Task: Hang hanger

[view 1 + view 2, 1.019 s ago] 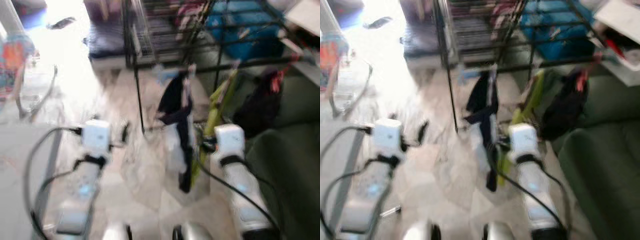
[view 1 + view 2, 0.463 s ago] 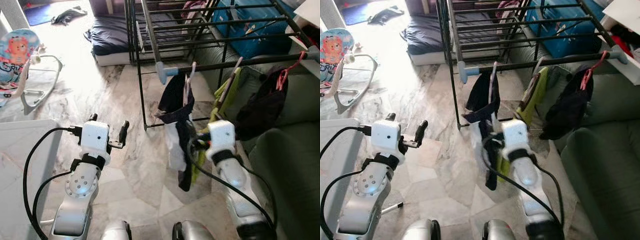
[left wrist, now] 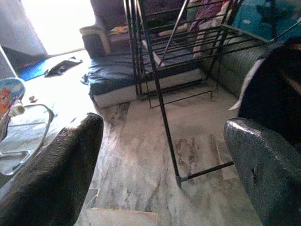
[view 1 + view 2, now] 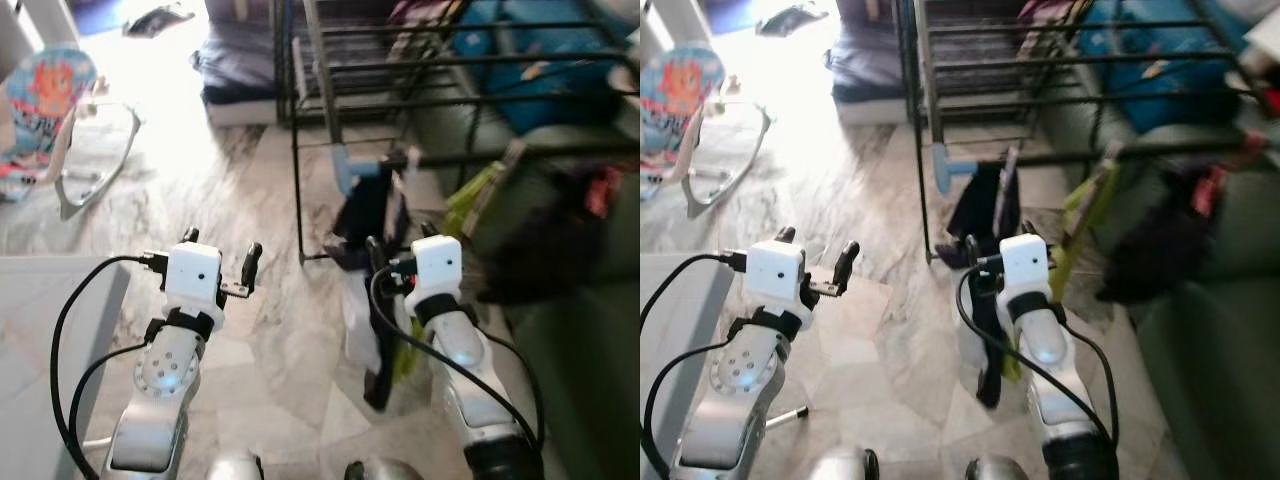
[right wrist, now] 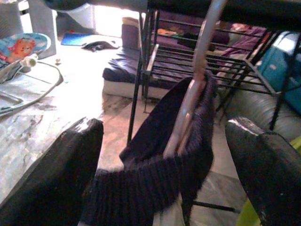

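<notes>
Right side of both head views is motion-blurred; the garments on the black drying rack are hard to tell apart there. One pale hanger hangs from the rack's front rail, a dark knitted garment draped over it; its hook is cut off at the frame's top edge. Beside it hang a yellow-green garment and a black garment. Two pincers: right pincer, fingers spread wide, just before the hanger, gripping nothing; left pincer, fingers also apart and empty, above the marble floor. A bouncer seat is partly cropped.
</notes>
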Robot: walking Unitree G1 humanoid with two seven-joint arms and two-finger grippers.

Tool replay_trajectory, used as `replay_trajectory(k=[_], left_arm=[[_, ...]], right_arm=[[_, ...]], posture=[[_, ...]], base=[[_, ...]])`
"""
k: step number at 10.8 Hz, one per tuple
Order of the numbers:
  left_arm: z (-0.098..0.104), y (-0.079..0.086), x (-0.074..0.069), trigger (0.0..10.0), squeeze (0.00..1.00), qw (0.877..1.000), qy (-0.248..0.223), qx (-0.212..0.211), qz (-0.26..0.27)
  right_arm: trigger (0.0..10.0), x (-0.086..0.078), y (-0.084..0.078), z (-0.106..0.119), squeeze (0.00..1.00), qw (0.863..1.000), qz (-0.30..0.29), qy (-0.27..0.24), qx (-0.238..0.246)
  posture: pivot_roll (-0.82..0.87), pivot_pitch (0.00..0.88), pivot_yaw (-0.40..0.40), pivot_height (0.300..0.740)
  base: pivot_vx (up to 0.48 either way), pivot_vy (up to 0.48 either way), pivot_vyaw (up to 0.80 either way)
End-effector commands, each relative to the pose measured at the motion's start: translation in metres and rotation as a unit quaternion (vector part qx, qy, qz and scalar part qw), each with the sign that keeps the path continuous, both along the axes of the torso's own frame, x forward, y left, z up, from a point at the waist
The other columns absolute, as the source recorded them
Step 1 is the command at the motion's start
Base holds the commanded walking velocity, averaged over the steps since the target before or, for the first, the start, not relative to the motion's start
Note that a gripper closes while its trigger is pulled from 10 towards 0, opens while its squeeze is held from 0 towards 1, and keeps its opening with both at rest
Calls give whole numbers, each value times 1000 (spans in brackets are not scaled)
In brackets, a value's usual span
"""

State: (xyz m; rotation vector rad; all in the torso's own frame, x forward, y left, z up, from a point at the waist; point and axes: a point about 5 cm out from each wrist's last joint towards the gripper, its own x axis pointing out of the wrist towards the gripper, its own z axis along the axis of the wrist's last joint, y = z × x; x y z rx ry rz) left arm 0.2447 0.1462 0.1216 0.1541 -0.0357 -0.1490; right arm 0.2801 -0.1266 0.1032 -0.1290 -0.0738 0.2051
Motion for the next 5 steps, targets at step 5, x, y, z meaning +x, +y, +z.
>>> replay_trajectory(k=[5], left_arm=[[0,-2,0,10000,0,1000,2,2,3]], right_arm=[[10000,1,16,9,0,997,34,22,58]], posture=[[-18,113,-13,740]], base=[[0,0,0]])
